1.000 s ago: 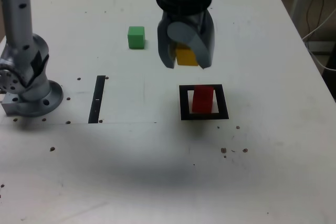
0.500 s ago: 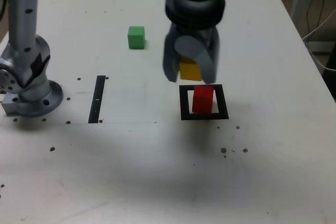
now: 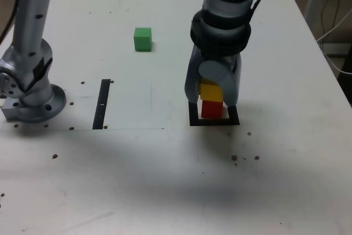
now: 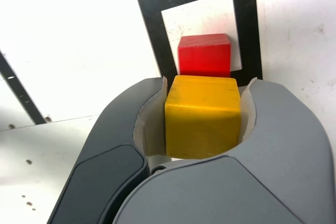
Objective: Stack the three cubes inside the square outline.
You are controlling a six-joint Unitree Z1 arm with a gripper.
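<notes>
Yellow cube point(image 4: 202, 121) is sitting pinched in your pincer point(image 4: 202, 114), hovering near the red cube point(image 4: 206, 56) inside the square outline point(image 4: 251, 30); you're having bare tabletop point(image 3: 291, 152) stretching beyond the border toward the exterior view's right.

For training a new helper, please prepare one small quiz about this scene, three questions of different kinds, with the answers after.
1. Multiple choice: Which cube is between the fingers of the hand?
a) red b) yellow c) green

2. True or false: The red cube stands outside the square.

3. Fill in the blank: In the exterior view, the green cube is to the ____ of the hand.

Key: 1. b, the yellow cube; 2. false, it stands inside the border; 3. left.
</notes>
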